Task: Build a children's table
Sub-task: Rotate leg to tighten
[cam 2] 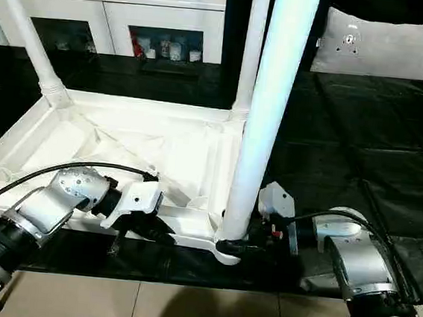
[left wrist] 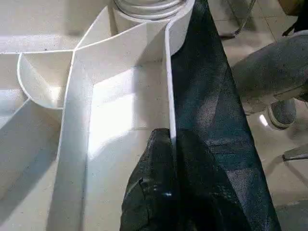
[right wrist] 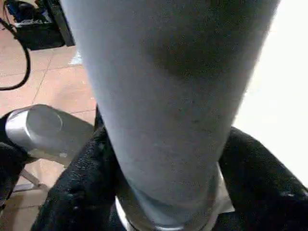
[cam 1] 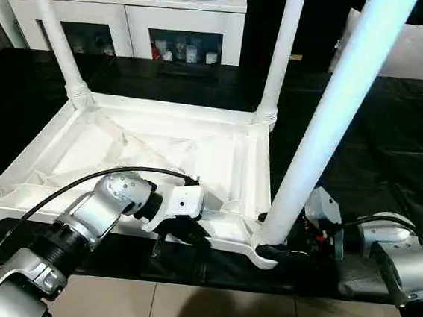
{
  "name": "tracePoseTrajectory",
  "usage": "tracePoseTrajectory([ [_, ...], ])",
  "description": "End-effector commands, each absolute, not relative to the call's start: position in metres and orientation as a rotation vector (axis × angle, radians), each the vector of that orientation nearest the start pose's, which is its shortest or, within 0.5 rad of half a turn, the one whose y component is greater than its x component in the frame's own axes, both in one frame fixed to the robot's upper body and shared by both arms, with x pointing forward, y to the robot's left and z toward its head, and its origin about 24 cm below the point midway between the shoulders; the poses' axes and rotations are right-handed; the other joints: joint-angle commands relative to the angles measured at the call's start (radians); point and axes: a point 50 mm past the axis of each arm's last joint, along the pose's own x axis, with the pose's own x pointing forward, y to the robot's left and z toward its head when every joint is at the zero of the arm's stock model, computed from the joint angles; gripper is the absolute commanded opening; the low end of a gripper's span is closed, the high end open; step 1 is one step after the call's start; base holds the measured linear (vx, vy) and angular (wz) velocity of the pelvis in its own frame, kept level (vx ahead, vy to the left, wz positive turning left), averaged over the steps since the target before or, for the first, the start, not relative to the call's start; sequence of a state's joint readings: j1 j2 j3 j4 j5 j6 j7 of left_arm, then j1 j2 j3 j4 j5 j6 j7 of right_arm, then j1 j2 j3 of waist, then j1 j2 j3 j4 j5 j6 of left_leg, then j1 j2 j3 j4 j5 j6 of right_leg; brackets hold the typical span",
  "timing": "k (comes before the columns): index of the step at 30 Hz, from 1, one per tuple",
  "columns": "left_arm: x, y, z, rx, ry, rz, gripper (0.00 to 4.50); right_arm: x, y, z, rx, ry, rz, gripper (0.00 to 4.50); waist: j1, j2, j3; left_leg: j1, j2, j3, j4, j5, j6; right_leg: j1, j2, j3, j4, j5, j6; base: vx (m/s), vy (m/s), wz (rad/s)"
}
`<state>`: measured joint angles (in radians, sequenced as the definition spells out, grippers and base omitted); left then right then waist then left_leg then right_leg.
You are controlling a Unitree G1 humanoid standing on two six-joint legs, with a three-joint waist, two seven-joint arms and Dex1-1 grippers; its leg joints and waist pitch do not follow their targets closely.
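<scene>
Table top (cam 1: 159,153): lies upside down on the black-covered work surface (cam 1: 392,146), ribbed underside up. Broad, stiff moulded plastic; probably light for its size, awkward to shift one-handed. The thin rim wall along the near edge offers the best pinch.

Legs: four stand up from the corner sockets. The near right leg (cam 1: 326,132) is long, tapered, smooth and round; likely slippery under hard fingers and quick to lever at the socket if pushed high. Better held low, by the collar.

Far legs (cam 1: 281,53): upright in the back corners; far left one leans outward in the head view.

Left gripper (left wrist: 171,192): clenched on the top's near rim wall, one finger either side, steadying the top.

Right gripper (cam 2: 244,245): fingers either side of the near right leg's base, just above the socket; whether they press it or stand slack I cannot tell.

Seating: judgement only — the near right leg may need a firm downward push or twist.
</scene>
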<state>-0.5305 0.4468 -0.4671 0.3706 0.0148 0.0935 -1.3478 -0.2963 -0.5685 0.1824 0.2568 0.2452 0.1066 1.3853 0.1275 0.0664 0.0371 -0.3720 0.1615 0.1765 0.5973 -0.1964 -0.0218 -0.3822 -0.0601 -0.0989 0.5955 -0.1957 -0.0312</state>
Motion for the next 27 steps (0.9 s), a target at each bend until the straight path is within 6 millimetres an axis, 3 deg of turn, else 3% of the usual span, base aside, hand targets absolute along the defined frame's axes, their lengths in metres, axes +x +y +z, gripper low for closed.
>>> tracePoseTrajectory([
  [1, 0.281, 0.111, 0.048, 0.593, 0.506, -1.687, 0.0, 0.258, -0.185, 0.056, -0.219, 0.376, 1.462, 2.82, -0.003, -0.021, -0.057, 0.01, 0.084, -0.03, -0.063, -0.126, 0.104, 0.042, -0.109, 0.065, -0.073, -0.235, -0.165, 0.0, 0.0, 0.0],
  [11, 0.277, 0.108, 0.046, 0.456, 0.505, -1.62, 0.0, 0.25, -0.176, 0.046, -0.092, 0.416, 1.431, 2.62, 0.006, -0.017, -0.057, 0.01, 0.086, -0.031, -0.063, -0.116, 0.105, 0.043, -0.109, 0.064, -0.071, -0.219, -0.174, 0.0, 0.0, 0.0],
  [13, 0.278, 0.104, 0.047, 0.394, 0.493, -1.543, 0.0, 0.253, -0.17, 0.041, -0.059, 0.448, 1.351, 2.62, 0.003, -0.016, -0.055, 0.012, 0.088, -0.032, -0.067, -0.125, 0.094, 0.042, -0.107, 0.064, -0.073, -0.235, -0.173, 0.0, 0.0, 0.0],
  [15, 0.279, 0.097, 0.05, 0.325, 0.472, -1.468, 0.0, 0.262, -0.162, 0.036, -0.032, 0.454, 1.212, 2.58, -0.003, -0.018, -0.049, 0.015, 0.082, -0.031, -0.07, -0.173, 0.076, 0.041, -0.109, 0.063, -0.085, -0.328, -0.154, 0.0, 0.0, 0.0],
  [17, 0.28, 0.088, 0.053, 0.249, 0.457, -1.385, 0.0, 0.277, -0.154, 0.033, 0.029, 0.435, 1.034, 2.57, -0.026, -0.015, -0.04, 0.022, 0.08, -0.036, -0.078, -0.242, 0.03, 0.036, -0.111, 0.061, -0.097, -0.447, -0.136, 0.0, 0.0, 0.0],
  [18, 0.281, 0.082, 0.054, 0.209, 0.451, -1.341, 0.0, 0.284, -0.149, 0.033, 0.06, 0.421, 0.956, 2.57, -0.038, -0.016, -0.035, 0.018, 0.078, -0.039, -0.082, -0.266, 0.021, 0.039, -0.112, 0.057, -0.101, -0.481, -0.129, 0.0, 0.0, 0.0],
  [20, 0.285, 0.074, 0.056, 0.151, 0.447, -1.253, 0.0, 0.292, -0.142, 0.031, 0.104, 0.416, 0.857, 2.56, -0.073, -0.017, -0.035, 0.023, 0.071, -0.047, -0.082, -0.333, -0.015, 0.039, -0.11, 0.049, -0.111, -0.551, -0.095, 0.0, 0.0, 0.0],
  [22, 0.289, 0.07, 0.056, 0.131, 0.445, -1.2, 0.0, 0.296, -0.14, 0.03, 0.108, 0.421, 0.808, 2.56, -0.08, -0.017, -0.037, 0.025, 0.068, -0.046, -0.08, -0.331, -0.009, 0.037, -0.112, 0.053, -0.117, -0.549, -0.089, 0.0, 0.0, 0.0],
  [23, 0.297, 0.064, 0.057, 0.108, 0.433, -1.103, 0.0, 0.303, -0.135, 0.027, 0.123, 0.426, 0.725, 2.55, -0.092, -0.015, -0.037, 0.022, 0.067, -0.044, -0.08, -0.316, 0.002, 0.036, -0.108, 0.055, -0.116, -0.511, -0.103, 0.0, 0.0, 0.0],
  [26, 0.31, 0.048, 0.059, 0.103, 0.407, -0.926, 0.0, 0.315, -0.128, 0.025, 0.139, 0.409, 0.566, 2.55, -0.096, -0.023, -0.04, 0.021, 0.055, -0.035, -0.069, -0.26, 0.03, 0.035, -0.107, 0.056, -0.123, -0.514, -0.098, 0.0, 0.0, 0.0],
  [27, 0.311, 0.046, 0.058, 0.119, 0.404, -0.921, 0.0, 0.316, -0.127, 0.025, 0.138, 0.402, 0.556, 2.55, -0.092, -0.021, -0.041, 0.023, 0.057, -0.034, -0.069, -0.249, 0.035, 0.033, -0.106, 0.056, -0.124, -0.511, -0.095, 0.0, 0.0, 0.0],
])
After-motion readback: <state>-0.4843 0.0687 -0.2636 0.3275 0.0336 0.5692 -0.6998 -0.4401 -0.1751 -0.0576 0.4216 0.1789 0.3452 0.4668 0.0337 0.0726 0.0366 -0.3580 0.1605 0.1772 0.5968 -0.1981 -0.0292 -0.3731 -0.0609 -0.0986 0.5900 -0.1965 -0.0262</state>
